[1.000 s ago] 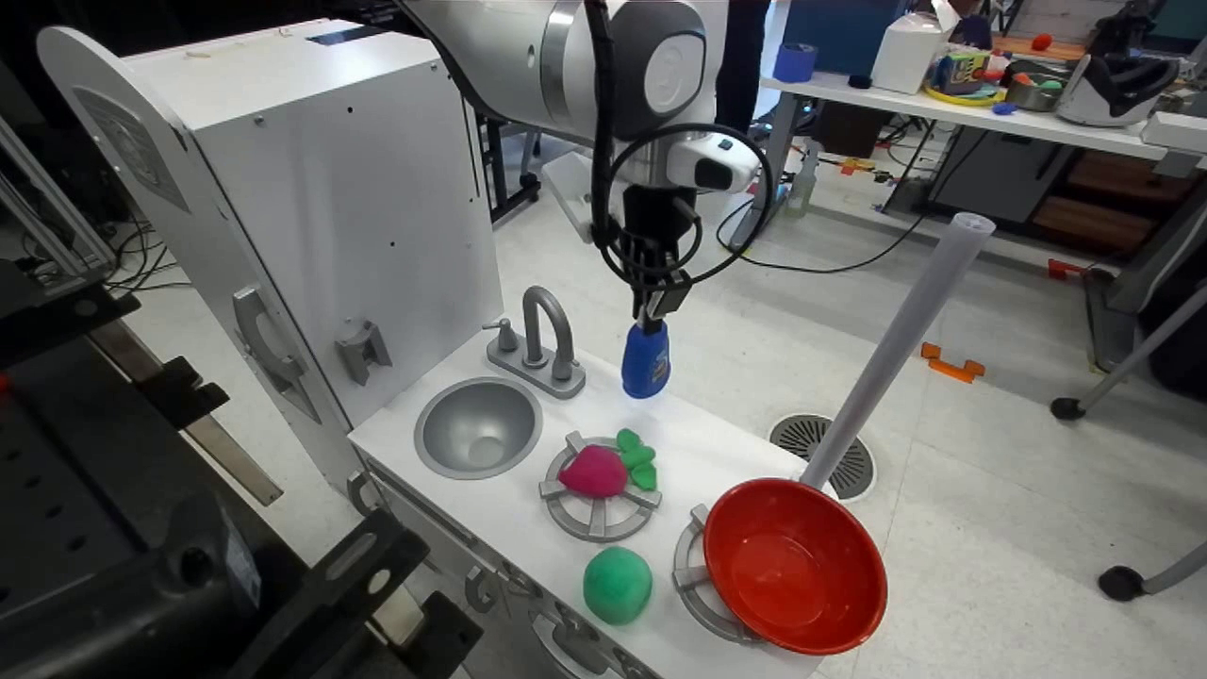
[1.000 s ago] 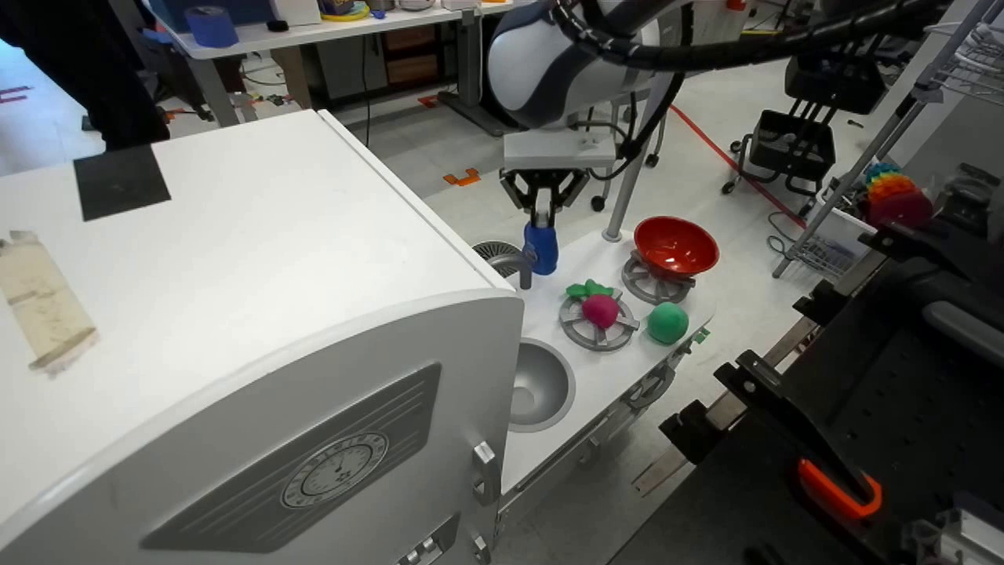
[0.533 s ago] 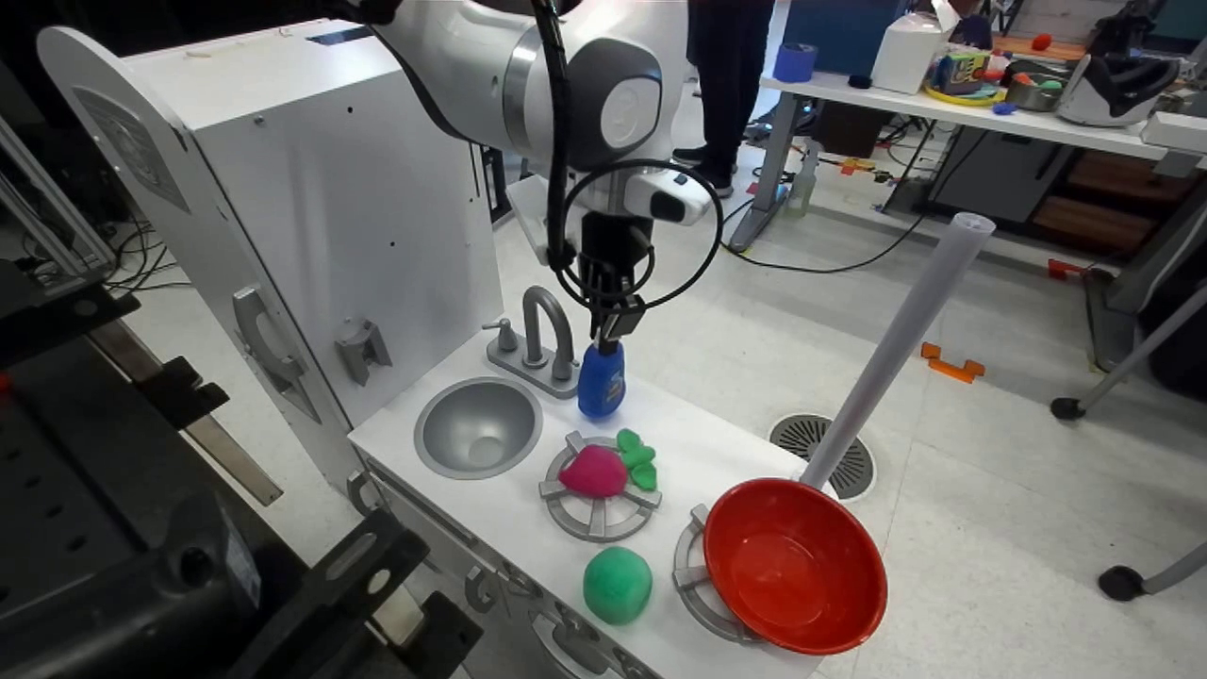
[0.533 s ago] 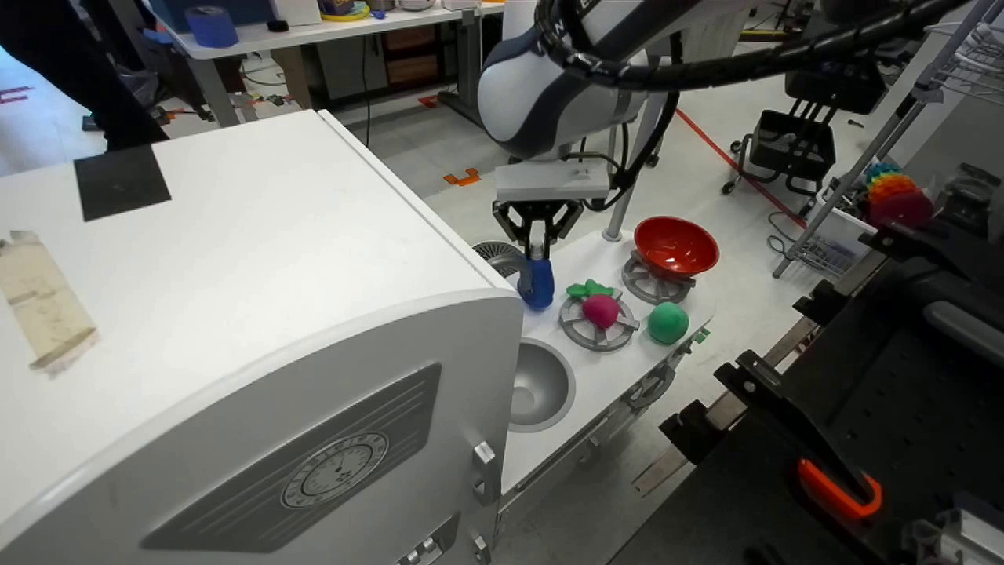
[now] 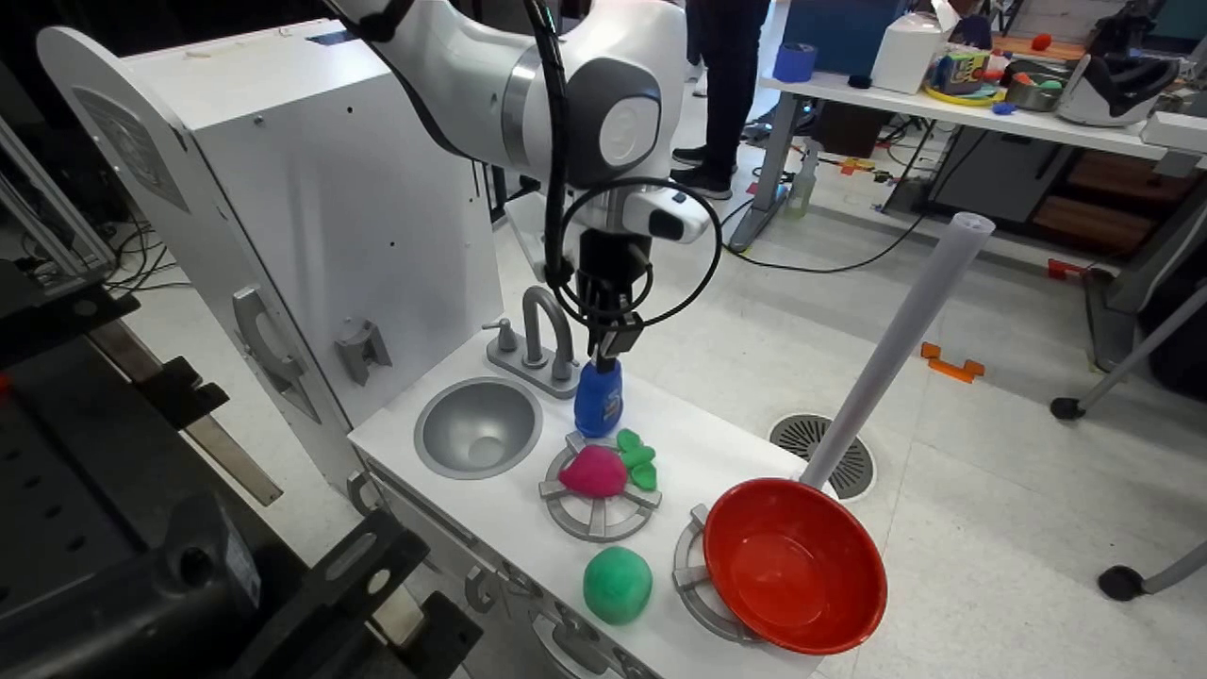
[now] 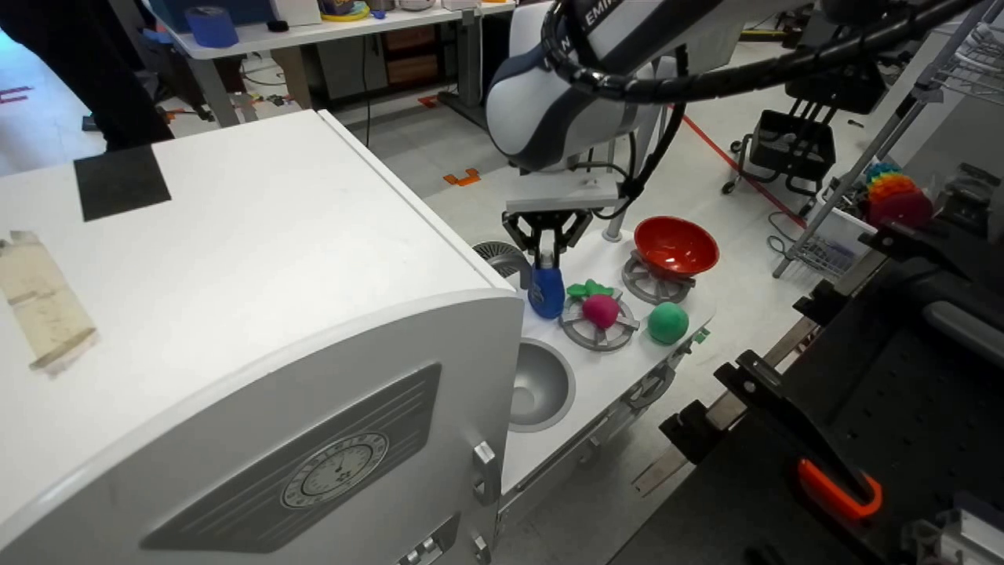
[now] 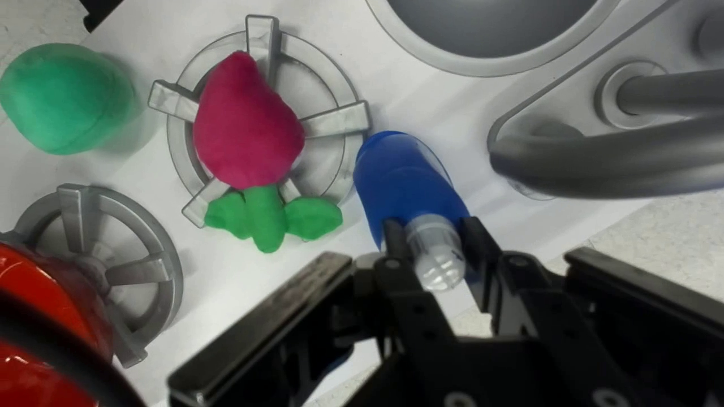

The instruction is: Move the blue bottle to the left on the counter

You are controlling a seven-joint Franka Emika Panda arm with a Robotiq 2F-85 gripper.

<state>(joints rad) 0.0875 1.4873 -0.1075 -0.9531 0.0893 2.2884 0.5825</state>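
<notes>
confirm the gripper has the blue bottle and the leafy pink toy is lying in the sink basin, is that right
No, the wrist view shows the leafy pink toy on a stove burner, not in the sink basin; the gripper does hold the blue bottle.

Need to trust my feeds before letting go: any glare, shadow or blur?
Wrist view: glints on the clear plastic cap of the small blue plastic bottle; soft shadow beside the rounded green ball; the black cable looks out of focus. In an exterior view: the bottle's label too indistinct to read. In an exterior view: white glints in the shiny red bowl.
</notes>
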